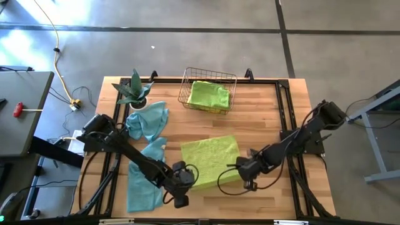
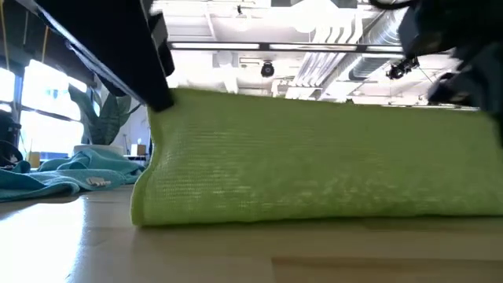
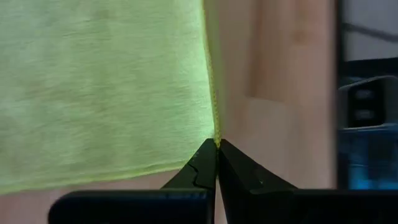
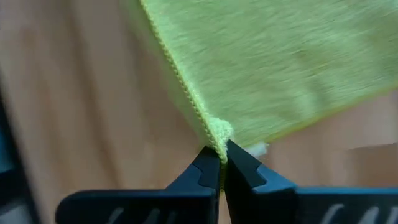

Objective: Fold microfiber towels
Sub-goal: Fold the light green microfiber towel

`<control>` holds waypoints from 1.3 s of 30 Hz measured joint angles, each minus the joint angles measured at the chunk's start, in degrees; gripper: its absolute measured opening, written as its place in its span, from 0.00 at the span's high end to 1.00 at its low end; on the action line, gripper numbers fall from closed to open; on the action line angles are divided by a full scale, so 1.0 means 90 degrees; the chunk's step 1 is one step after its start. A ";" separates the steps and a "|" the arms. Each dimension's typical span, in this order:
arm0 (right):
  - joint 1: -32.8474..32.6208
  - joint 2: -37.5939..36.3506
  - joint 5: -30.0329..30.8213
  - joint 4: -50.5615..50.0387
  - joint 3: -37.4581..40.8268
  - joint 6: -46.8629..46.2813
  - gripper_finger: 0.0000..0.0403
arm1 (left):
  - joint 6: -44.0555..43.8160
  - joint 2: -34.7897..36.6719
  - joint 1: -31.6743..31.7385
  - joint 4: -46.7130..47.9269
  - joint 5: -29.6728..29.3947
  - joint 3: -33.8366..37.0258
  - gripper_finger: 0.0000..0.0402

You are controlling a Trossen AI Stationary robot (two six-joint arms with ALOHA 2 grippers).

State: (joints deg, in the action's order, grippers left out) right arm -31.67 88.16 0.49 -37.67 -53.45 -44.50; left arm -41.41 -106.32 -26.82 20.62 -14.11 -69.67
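Lime green towel (image 1: 209,157) with its near edge held up off the table, beside teal towels (image 1: 145,150) (basket (image 1: 208,92) beyond); left gripper (image 3: 217,144) and right gripper (image 4: 222,151) each pinched tight on a near corner.

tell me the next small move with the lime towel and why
Probably lift both near corners higher and carry them toward the basket side to fold it in half: the left hand and right hand are each shut on a corner of the lime towel, whose near edge is already up off the table.
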 joint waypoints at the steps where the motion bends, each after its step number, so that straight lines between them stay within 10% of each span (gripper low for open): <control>1: 0.0089 0.0000 0.0088 -0.0091 0.0000 0.0190 1.00 | 0.0001 0.0023 0.0057 0.0163 -0.0043 0.0000 1.00; 23: 0.2485 0.0000 0.1155 -0.0452 -0.0005 0.3612 1.00 | 0.0086 0.0029 0.1159 0.2601 -0.1192 0.0002 1.00; 39: 0.3336 0.0000 0.1123 -0.0047 -0.0005 0.4283 1.00 | 0.0175 0.0027 0.1408 0.3045 -0.1465 0.0005 1.00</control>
State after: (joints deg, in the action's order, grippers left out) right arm -1.65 88.16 10.59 -38.10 -53.49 -5.96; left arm -39.83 -106.08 -14.14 48.03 -27.30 -69.63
